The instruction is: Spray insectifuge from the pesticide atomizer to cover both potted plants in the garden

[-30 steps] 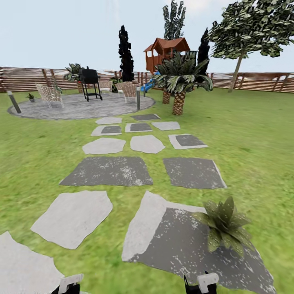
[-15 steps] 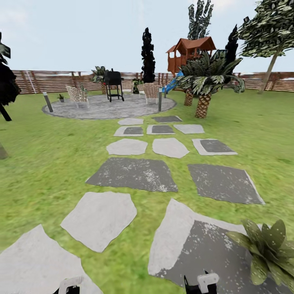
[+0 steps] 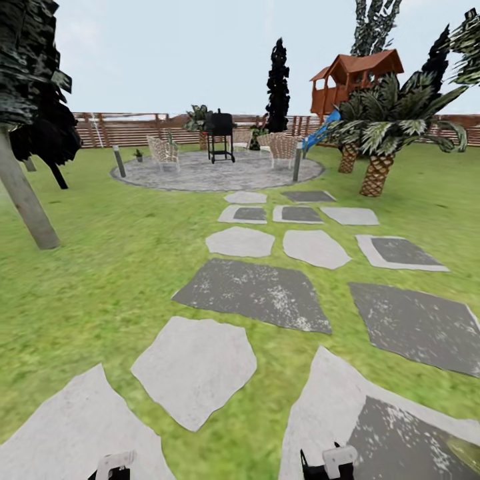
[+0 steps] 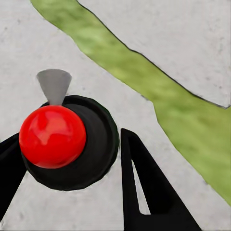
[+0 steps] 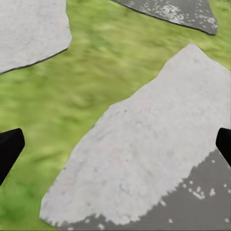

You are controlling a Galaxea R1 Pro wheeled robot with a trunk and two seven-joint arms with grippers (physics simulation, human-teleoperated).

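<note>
Ahead, stepping stones (image 3: 257, 290) reach the patio (image 3: 217, 175); right gripper (image 5: 115, 144) spread wide, left unclear.

green garden lawn (image 3: 120, 267), grey stepping stones (image 3: 257, 292), small potted plant (image 3: 139, 156) beside distant patio (image 3: 213, 175)

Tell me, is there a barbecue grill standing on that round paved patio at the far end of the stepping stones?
Yes, a black grill stands on the grey round patio in the head view, between two wicker chairs.
</note>
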